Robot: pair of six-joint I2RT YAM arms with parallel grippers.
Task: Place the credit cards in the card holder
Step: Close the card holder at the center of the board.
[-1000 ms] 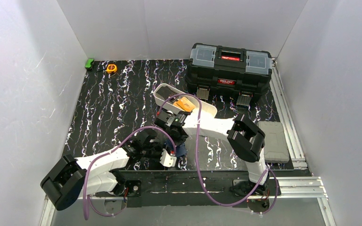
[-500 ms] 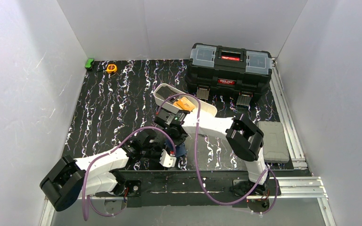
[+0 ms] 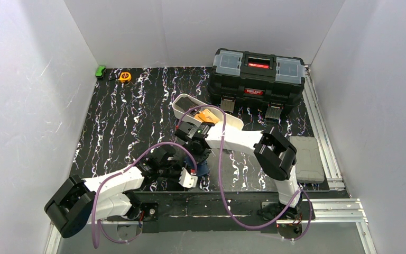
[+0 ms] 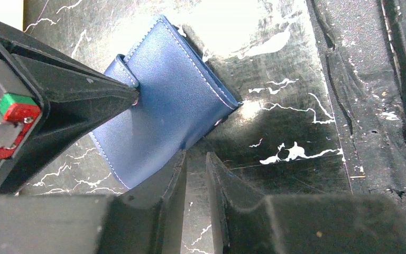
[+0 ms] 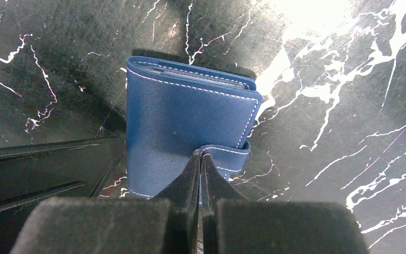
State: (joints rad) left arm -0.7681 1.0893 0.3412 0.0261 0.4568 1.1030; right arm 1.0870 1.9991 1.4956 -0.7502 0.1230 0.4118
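With right fingers [image 5: 182,182] together, touches the card holder [image 5: 185,116] at its snap tab [image 5: 226,156] on the worktop [image 5: 322,79]; with left fingers [image 4: 158,211] slightly apart, brushes its edge, clasping nothing.

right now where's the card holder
In the top view the card holder lies closed near the front edge of the table, about centre, the shut right end effector at its snap tab.

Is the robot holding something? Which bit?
Cannot tell: the right gripper, shut, touches the card holder at its snap tab. The left gripper grips nothing.
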